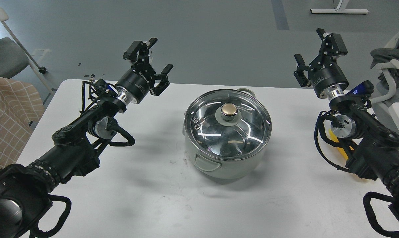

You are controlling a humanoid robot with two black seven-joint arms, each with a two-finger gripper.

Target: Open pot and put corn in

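Note:
The pale grey-green pot (229, 167) stands in the middle of the white table (153, 198), with its glass lid (245, 130) and brass knob (229, 110) seated on top. Only a yellow sliver of the corn (339, 148) shows on the table at the right, mostly hidden behind my right arm. My left gripper (161, 54) hovers open and empty above the table's far left, well away from the pot. Raised at the far right, my right gripper (308, 44) is also open and holds nothing.
A chair with a checked cloth (7, 112) stands off the table's left side. White furniture with a grey cloth (389, 56) sits past the right edge. Grey floor lies beyond the table's far edge.

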